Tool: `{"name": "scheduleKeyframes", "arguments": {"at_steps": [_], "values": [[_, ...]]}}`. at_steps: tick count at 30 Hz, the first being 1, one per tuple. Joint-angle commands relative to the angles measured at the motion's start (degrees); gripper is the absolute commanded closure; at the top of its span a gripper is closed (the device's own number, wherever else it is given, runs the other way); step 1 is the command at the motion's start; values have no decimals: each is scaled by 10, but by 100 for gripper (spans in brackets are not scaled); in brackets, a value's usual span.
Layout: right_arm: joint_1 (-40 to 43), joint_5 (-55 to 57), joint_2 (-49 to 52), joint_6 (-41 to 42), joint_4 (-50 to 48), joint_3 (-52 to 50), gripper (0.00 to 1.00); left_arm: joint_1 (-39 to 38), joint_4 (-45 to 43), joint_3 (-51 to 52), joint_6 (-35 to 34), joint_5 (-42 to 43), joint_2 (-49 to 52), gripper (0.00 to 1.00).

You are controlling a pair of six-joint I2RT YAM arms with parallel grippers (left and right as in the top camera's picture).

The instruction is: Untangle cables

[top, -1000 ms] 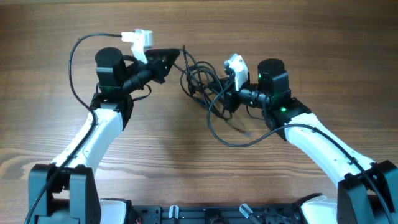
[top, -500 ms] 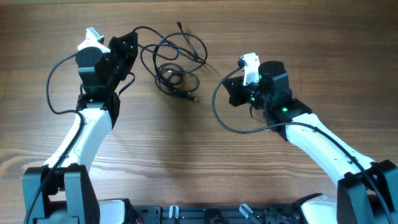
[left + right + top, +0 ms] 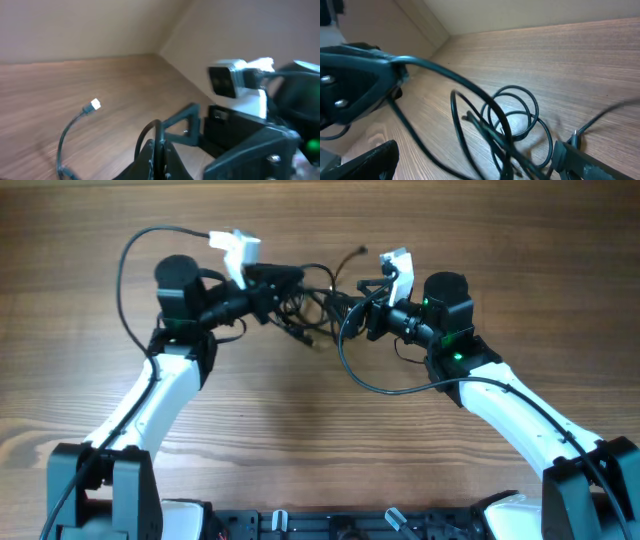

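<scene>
1. Overhead: the thin, black, flexible cables [image 3: 312,308] form a loose knot of loops in the air above the brown wooden tabletop [image 3: 300,440]. The knot hangs in the far half, about midway between the left and right edges. The black two-finger left gripper [image 3: 285,278] is clamped on a strand at the knot's left side. The black two-finger right gripper [image 3: 362,312] is at the knot's right side, either touching the loops or just beside them; this view does not settle which. A small plug end [image 3: 358,252] pokes out toward the far edge.

2. Left wrist: the jaws are pressed together with a black strand rising from between them. Another strand curves above the wood to a small white-tipped plug [image 3: 94,105] that is free.

3. Right wrist: its fingers [image 3: 372,160] stand wide apart at the lower corners and hold nothing. Several coils cross the gap between them, and one strand runs off to the left gripper.

4. Handling, as a judgement: the cords look light, limp and smooth-sheathed, so they are likely to slip through a weak pinch, and their plugs may snag on loops. The best hold is a single strand where it leaves the knot, or just behind a plug, not a bunch of loops. A hard pull would probably tighten the knot.
</scene>
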State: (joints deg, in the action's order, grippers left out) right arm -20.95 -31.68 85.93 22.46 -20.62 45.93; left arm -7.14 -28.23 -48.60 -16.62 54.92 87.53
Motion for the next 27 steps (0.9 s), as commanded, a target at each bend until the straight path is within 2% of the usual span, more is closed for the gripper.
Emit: {"name": "scheduleKeyframes", "arguments": {"at_steps": [1,3,7,9,12,17,22,27], "values": [[-1,71,0,-4,14,-2,0,-38,-20,-12,29,23,-5,96],[-1,109,0,11,14,-2,0,-51,-21,-12,29,29,-5,96],[-1,253,0,74,28,-2,0,-70,-46,-12,27,113,-5,96],[-1,341,0,110,71,-2,0,-66,-77,-12,24,143,-6,96],[0,423,0,125,132,-2,0,-50,-145,-12,-38,158,-10,96],[1,456,0,125,174,-2,0,9,-240,-12,-103,160,-26,96],[16,456,0,125,196,-2,0,112,-332,-12,-188,154,-44,96],[35,456,0,125,218,-2,0,198,-351,-12,-264,127,-44,96]]}}
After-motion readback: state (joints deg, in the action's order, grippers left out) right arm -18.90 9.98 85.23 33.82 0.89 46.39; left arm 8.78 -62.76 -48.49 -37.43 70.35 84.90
